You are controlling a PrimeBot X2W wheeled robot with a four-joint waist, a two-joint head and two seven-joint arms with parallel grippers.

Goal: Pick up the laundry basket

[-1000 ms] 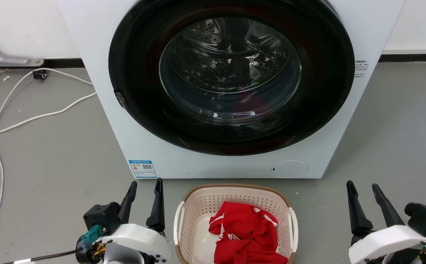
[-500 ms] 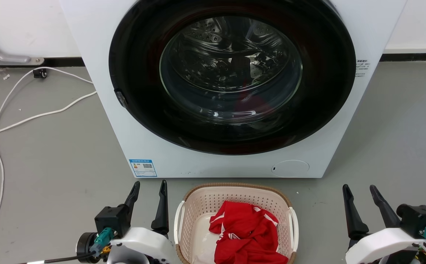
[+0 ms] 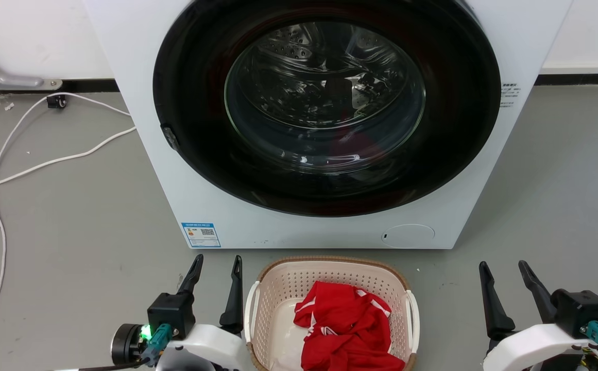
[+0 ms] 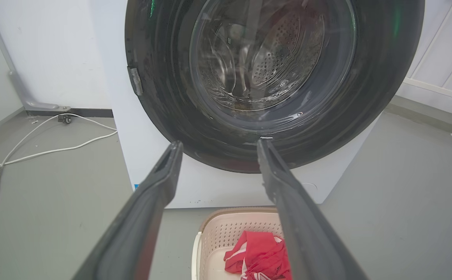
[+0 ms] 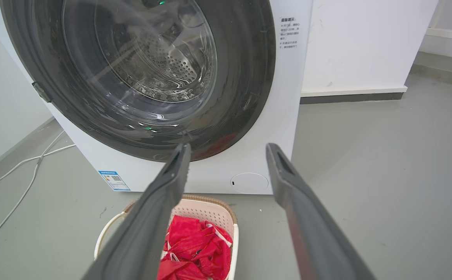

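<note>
The laundry basket [image 3: 288, 282] is cream with perforated walls, a brown rim and white side handles. It sits on the grey floor in front of the washer and holds a red garment [image 3: 347, 327]. My left gripper [image 3: 217, 264] stands open just left of the basket's left handle, holding nothing. My right gripper [image 3: 503, 268] is open farther off to the basket's right, also empty. In the left wrist view the basket [image 4: 226, 233] lies low between my fingers [image 4: 159, 186]. In the right wrist view the basket [image 5: 210, 210] is at the lower left, partly behind one finger.
A white front-loading washer [image 3: 195, 170] with a shut round glass door [image 3: 324, 98] stands right behind the basket. White cables [image 3: 46, 165] trail over the floor at the left. A white wall [image 5: 358, 50] with a dark skirting runs behind.
My left gripper has moved right, closer to the basket's left handle. The right gripper has shifted slightly left and down. The basket has not moved.
</note>
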